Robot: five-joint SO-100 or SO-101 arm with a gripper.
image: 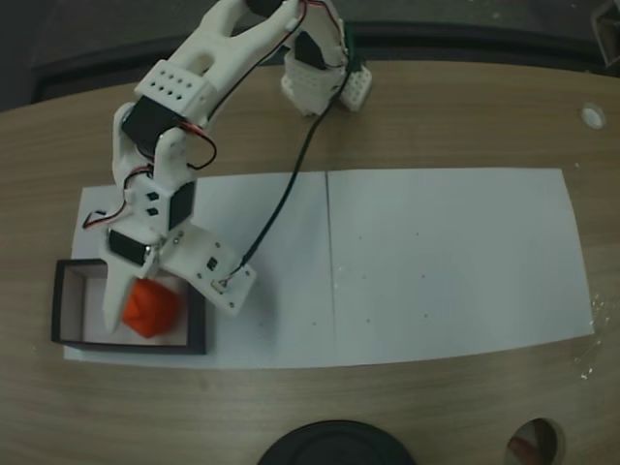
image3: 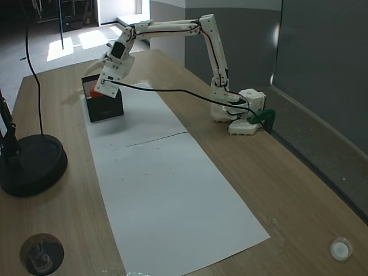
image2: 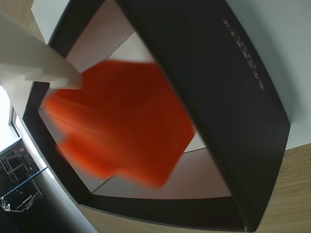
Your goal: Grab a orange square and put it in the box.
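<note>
Orange square: in a fixed view the orange square [image: 150, 307] sits inside the box [image: 68, 339], toward its right half as that view shows it; in the wrist view it [image2: 121, 126] is blurred and lies over the pale floor, close to the dark wall on the right; in a fixed view only a sliver of orange [image3: 94, 91] shows at the box's top edge under the arm
Box: black-walled open tray [image2: 228, 97] with a pale floor; it stands on the left end of the white paper sheet [image: 436, 262] in a fixed view, and at the far end of the sheet [image3: 167, 195] in the other [image3: 106, 108]
Gripper: the gripper [image: 131, 310] reaches down into the box, its white fingers either side of the block; one pale finger [image2: 34, 63] touches the block's upper left corner in the wrist view; the jaws are wide open, not pressing on the block
Arm: white printed arm [image: 194, 87] stretches from its base [image3: 241, 115] across the wooden table [image: 436, 407]; a black cable [image: 291, 184] hangs along it
Elsewhere: a round black stand base [image3: 29, 164] rests on the table, well apart from the box
</note>
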